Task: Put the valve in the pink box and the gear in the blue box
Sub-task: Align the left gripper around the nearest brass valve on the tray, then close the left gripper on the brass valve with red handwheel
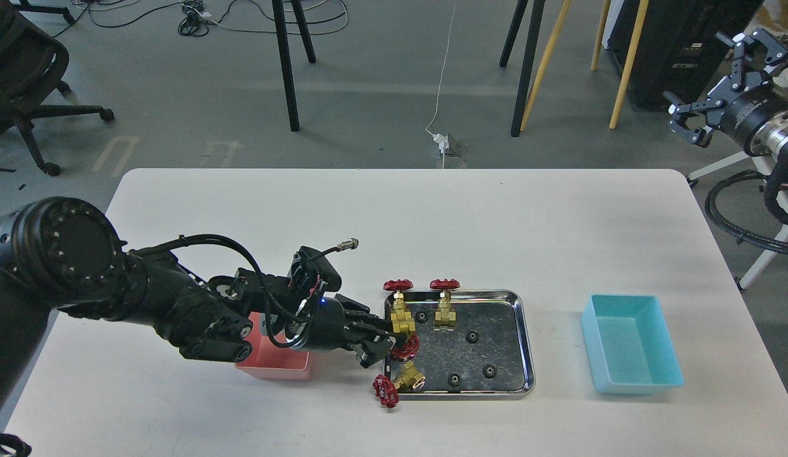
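My left gripper point(382, 343) is at the left rim of the steel tray point(526, 336), shut on a valve point(403, 327) with a brass body and a red handwheel. Two more valves point(444, 308) lie at the tray's back left. A fourth valve point(400, 382) lies across the front left rim. Several tiny black gears point(472, 336) lie in the tray. The pink box point(276, 366) sits left of the tray, mostly hidden by my left arm. The blue box point(632, 346) stands to the right, empty. My right gripper point(717, 79) is open, high off the table's far right.
The white table point(394, 216) carries only the tray and the two boxes. Beyond its back edge are stand legs, a floor cable and an office chair point(19, 70) at the far left. Cables and a white stand are by the right edge.
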Robot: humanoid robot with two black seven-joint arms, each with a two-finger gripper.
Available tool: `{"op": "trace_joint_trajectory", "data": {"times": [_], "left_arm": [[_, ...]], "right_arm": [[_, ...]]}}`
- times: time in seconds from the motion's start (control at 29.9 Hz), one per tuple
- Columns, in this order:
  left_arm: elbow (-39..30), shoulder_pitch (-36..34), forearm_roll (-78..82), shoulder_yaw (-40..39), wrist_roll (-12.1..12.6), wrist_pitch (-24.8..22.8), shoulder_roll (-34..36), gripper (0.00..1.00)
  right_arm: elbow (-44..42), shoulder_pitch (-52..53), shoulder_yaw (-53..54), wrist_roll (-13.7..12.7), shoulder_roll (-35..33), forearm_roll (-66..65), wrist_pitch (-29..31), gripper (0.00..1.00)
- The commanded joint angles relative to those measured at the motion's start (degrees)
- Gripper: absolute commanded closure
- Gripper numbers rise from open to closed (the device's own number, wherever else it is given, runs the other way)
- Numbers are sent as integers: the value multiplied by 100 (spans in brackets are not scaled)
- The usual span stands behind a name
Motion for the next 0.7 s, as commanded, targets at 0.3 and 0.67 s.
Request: {"op": "trace_joint_trajectory", "data": {"times": [0.3, 0.67], "left_arm": [[-8, -16, 8, 0, 0, 8, 52, 79], [-149, -25, 17, -43, 0, 26, 211, 79]], "right_arm": [[-55, -26, 0, -7, 0, 0, 0, 1], [-55, -27, 0, 1, 0, 0, 0, 1]]}}
